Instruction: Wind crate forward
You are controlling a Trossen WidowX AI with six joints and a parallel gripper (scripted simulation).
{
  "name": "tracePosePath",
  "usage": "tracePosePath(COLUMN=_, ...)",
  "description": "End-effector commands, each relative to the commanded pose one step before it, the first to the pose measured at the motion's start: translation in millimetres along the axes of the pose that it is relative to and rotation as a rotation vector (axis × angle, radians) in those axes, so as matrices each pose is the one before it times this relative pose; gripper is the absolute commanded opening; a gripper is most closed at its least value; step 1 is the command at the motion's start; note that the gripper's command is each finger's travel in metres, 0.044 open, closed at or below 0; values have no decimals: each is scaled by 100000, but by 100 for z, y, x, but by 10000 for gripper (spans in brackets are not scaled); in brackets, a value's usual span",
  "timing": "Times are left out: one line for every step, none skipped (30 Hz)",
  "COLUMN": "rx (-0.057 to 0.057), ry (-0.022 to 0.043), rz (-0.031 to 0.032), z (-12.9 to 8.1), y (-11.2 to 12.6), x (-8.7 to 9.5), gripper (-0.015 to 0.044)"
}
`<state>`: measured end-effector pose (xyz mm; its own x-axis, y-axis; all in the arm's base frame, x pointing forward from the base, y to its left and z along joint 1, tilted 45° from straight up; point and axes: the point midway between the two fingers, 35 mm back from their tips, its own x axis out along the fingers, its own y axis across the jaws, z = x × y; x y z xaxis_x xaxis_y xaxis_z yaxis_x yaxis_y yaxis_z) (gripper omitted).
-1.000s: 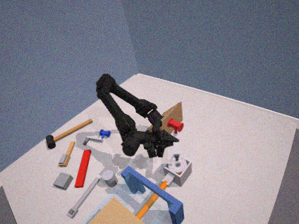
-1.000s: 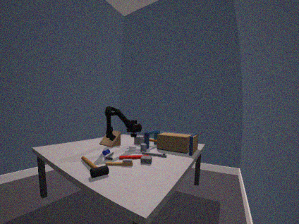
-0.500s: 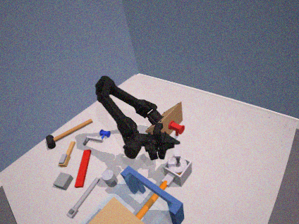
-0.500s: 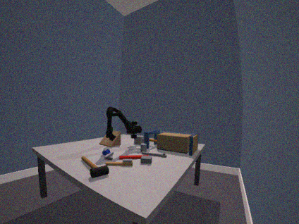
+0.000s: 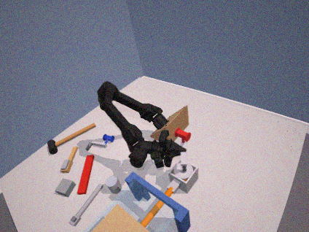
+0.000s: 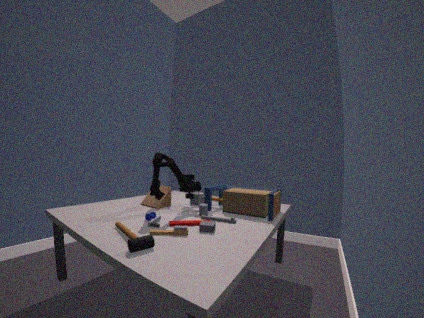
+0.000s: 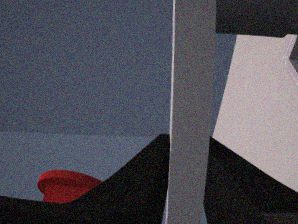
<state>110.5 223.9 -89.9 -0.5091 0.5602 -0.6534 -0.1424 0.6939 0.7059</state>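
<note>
My gripper [image 5: 168,149] [image 7: 184,144] is shut on the winch handle, a flat grey bar [image 7: 193,96] with a red knob [image 5: 182,134] [image 7: 63,185]. It holds the handle in the air just behind and above the grey winch [image 5: 184,176], whose round top hole faces up. An orange strap [image 5: 156,208] runs from the winch to the tan crate [image 5: 117,219] [image 6: 247,201]. The crate sits behind the blue frame [image 5: 159,195] at the rack mouth. The clear panels barely show.
A tan wedge [image 5: 177,120] stands just behind the arm. To the left lie a hammer [image 5: 71,137], a blue-knobbed grey handle [image 5: 101,143], a brush [image 5: 69,160], a red bar [image 5: 85,174], a grey block [image 5: 65,187], a grey cylinder [image 5: 114,184] and a long grey wrench [image 5: 86,204].
</note>
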Motion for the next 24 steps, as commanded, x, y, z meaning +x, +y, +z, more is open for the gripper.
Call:
tracePosePath(rx=-766, ry=150, rz=965, z=-22, y=28, x=35, gripper=0)
tracePosePath(rx=0, ry=0, rz=0, z=0, y=0, x=0, gripper=0)
tracePosePath(rx=-1, ry=-1, rz=0, z=-4, y=-3, x=-9, gripper=0)
tracePosePath(rx=-1, ry=-1, rz=-1, z=-4, y=-3, x=-10, gripper=0)
tracePosePath(rx=-2, ry=-3, rz=-3, z=-12, y=-10, x=-29, gripper=0)
tracePosePath(rx=-3, ry=-5, rz=-5, z=-20, y=-17, x=-49, gripper=0)
tracePosePath(rx=-4, ry=-5, rz=-6, z=-25, y=-21, x=-59, gripper=0)
tracePosePath(rx=-2, ry=-14, rz=-6, z=-26, y=-20, x=-58, gripper=0)
tracePosePath(rx=-2, ry=-14, rz=-5, z=-26, y=-20, x=-58, gripper=0)
tracePosePath(rx=-2, ry=-14, rz=-5, z=-26, y=-20, x=-58, gripper=0)
tracePosePath(rx=-2, ry=-13, rz=-4, z=-26, y=-20, x=-58, gripper=0)
tracePosePath(rx=-1, ry=2, rz=-6, z=-24, y=-28, x=-56, gripper=0)
tracePosePath(rx=-1, ry=2, rz=-5, z=-25, y=-28, x=-56, gripper=0)
tracePosePath(rx=-1, ry=3, rz=-5, z=-25, y=-28, x=-56, gripper=0)
tracePosePath(rx=-1, ry=3, rz=-4, z=-25, y=-28, x=-56, gripper=0)
tracePosePath(rx=-1, ry=18, rz=-6, z=-22, y=-34, x=-53, gripper=0)
tracePosePath(rx=-1, ry=18, rz=-5, z=-22, y=-34, x=-53, gripper=0)
tracePosePath(rx=-1, ry=19, rz=-4, z=-22, y=-34, x=-53, gripper=0)
tracePosePath(rx=-1, ry=19, rz=-3, z=-22, y=-33, x=-53, gripper=0)
tracePosePath(rx=1, ry=23, rz=-5, z=-18, y=-40, x=-47, gripper=0)
tracePosePath(rx=0, ry=24, rz=-4, z=-18, y=-40, x=-47, gripper=0)
tracePosePath(rx=0, ry=24, rz=-3, z=-19, y=-39, x=-47, gripper=0)
tracePosePath(rx=0, ry=24, rz=-2, z=-19, y=-39, x=-47, gripper=0)
tracePosePath(rx=1, ry=26, rz=-4, z=-15, y=-50, x=-41, gripper=0)
